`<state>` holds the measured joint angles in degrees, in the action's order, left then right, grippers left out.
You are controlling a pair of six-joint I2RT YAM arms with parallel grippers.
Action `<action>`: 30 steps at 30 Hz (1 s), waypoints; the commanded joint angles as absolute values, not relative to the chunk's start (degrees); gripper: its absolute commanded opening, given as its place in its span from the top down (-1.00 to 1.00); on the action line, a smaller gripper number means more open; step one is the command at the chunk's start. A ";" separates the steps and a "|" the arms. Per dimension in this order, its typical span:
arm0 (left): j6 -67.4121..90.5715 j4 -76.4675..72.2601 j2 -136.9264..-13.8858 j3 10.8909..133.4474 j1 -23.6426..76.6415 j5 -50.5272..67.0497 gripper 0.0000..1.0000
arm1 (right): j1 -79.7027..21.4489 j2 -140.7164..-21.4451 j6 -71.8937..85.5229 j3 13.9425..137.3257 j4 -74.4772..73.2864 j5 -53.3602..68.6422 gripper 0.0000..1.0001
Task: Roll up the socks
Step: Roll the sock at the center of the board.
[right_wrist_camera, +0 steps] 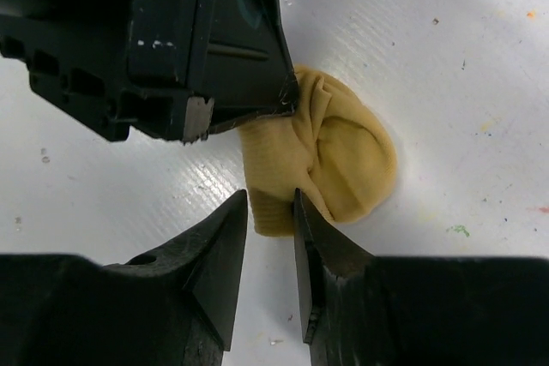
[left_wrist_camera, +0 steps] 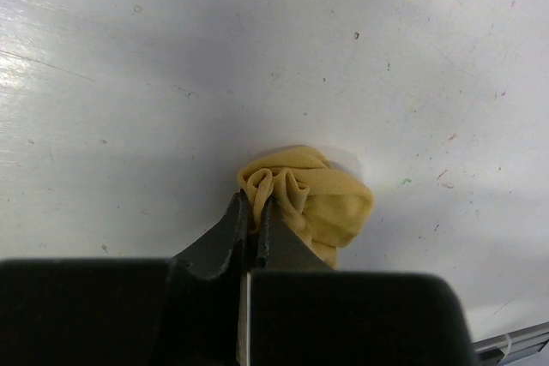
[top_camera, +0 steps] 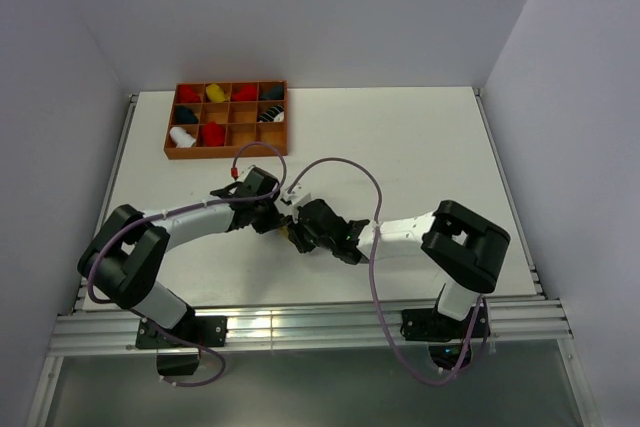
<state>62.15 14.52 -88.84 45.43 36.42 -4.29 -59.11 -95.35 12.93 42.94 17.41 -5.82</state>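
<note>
Socks on the work surface come to one: a single tan-yellow fabric sock (left_wrist_camera: pixel 309 195), bunched into a loose, partly wound roll. It lies on the white tabletop (top_camera: pixel 420 147) near the front middle, well apart from the brown wooden compartment tray (top_camera: pixel 227 155) at the far left corner.

In the overhead view the sock is almost wholly hidden where the two arms meet, and only the wrist views show it properly. From the left wrist, the black left gripper (left_wrist_camera: pixel 254 210) is seen closed tight, with a fold at the roll's crumpled end pinched between its fingertips. From the right wrist, the black right gripper (right_wrist_camera: pixel 271 203) is seen with its fingers parted. The sock's flat ribbed edge lies between the tips without being visibly squeezed, and one finger is touching the fabric. The left gripper's tips are also seen there, pressed against the upper side of the roll.

Small coloured flecks (left_wrist_camera: pixel 403 182) on the tabletop show up in the wrist views alone.

Only the overhead view takes in the tray. Twelve compartments are counted, in three rows of four, and eight of them are filled. They hold three red bundles (top_camera: pixel 244 93), two dark bundles (top_camera: pixel 188 114), one yellow bundle (top_camera: pixel 215 92), one white bundle (top_camera: pixel 182 135) and one black-and-white striped bundle (top_camera: pixel 272 115).
</note>
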 commanded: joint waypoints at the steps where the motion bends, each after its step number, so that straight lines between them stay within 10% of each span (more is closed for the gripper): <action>1: 61.17 15.47 -89.30 47.11 36.91 -3.43 0.99 | -59.68 -96.85 11.16 45.53 19.69 -8.88 0.28; 15: 60.38 14.68 -90.53 47.90 37.09 -1.67 0.99 | -60.82 -105.64 8.70 50.70 12.67 -13.61 0.16; 17: 60.12 14.68 -90.62 48.08 37.09 -1.23 0.99 | -60.82 -107.13 9.23 51.41 9.33 -15.63 0.27; 20: 59.94 14.68 -90.35 48.51 37.09 -1.67 0.99 | -60.47 -108.19 10.45 52.03 5.90 -15.21 1.00; 22: 60.03 14.68 -90.00 48.51 37.00 -2.28 0.99 | -60.03 -108.28 11.07 52.29 3.44 -13.98 1.00; 30: 61.52 15.12 -85.35 47.29 35.95 -6.94 -0.11 | -54.94 -106.35 14.67 54.66 -6.05 1.12 1.00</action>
